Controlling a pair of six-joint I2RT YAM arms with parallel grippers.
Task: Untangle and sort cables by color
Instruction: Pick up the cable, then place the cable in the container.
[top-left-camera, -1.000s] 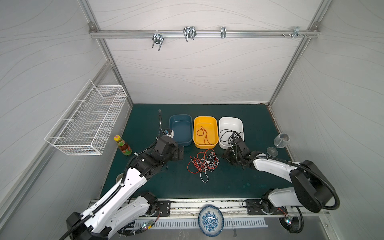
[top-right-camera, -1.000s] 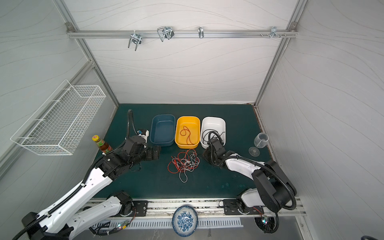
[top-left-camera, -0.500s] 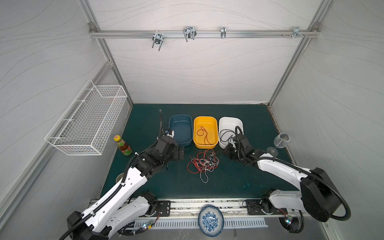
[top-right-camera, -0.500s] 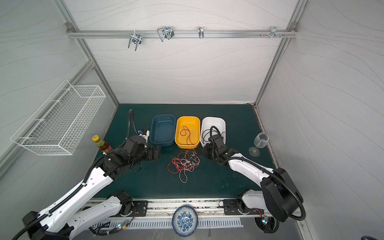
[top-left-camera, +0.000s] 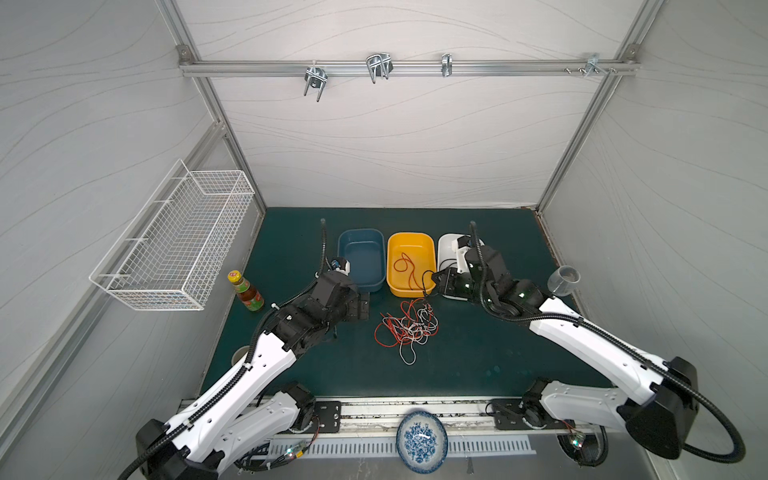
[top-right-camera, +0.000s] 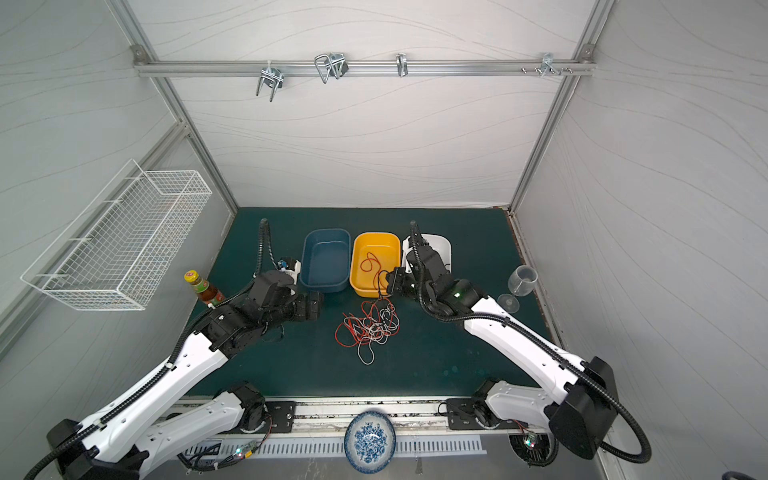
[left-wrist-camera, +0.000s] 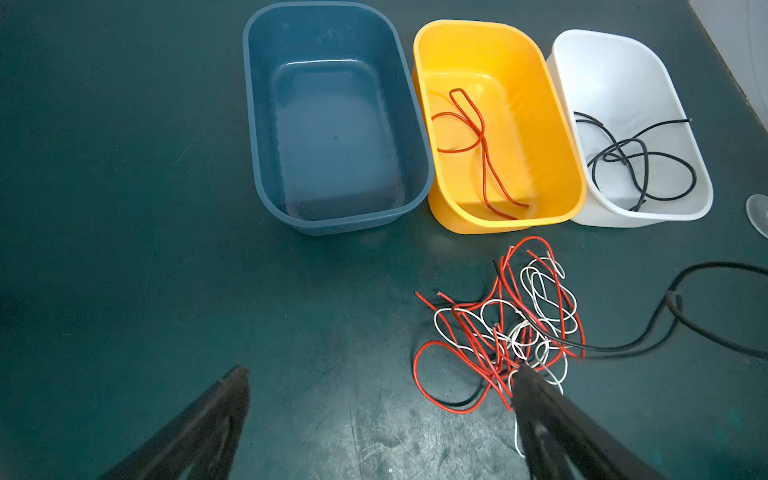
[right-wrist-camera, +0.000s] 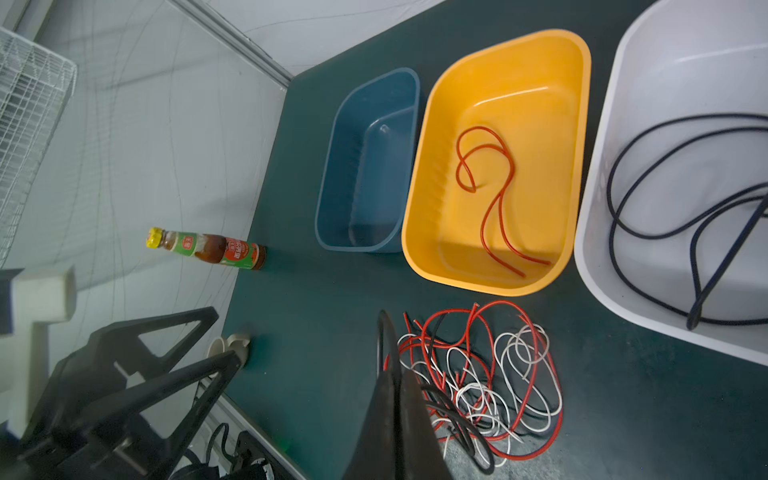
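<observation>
Gripping one black strand (left-wrist-camera: 671, 297) above the tangle, three tubs lined up behind.

At frame left in both top views, a white wire basket (top-left-camera: 174, 249) hangs on the wall and a bottle (top-left-camera: 245, 291) stands at the edge of the dark-green mat (top-left-camera: 457, 365). The left gripper (left-wrist-camera: 380, 370) hovers with its jaws spread wide over bare mat. At centre, thin looping red, white and black cables (top-left-camera: 409, 328) lie tangled just before smooth, round-cornered plastic tubs: a blue tub (top-left-camera: 360, 259), a yellow tub (top-left-camera: 417, 249) holding a red cable (left-wrist-camera: 484, 166), and a white tub (top-left-camera: 448, 247) holding a black cable (left-wrist-camera: 619, 154). Right of centre, the right gripper (top-left-camera: 434, 277) is clenched on the strand near the yellow rim. A clear glass (top-left-camera: 563, 280) stands by the right edge.
</observation>
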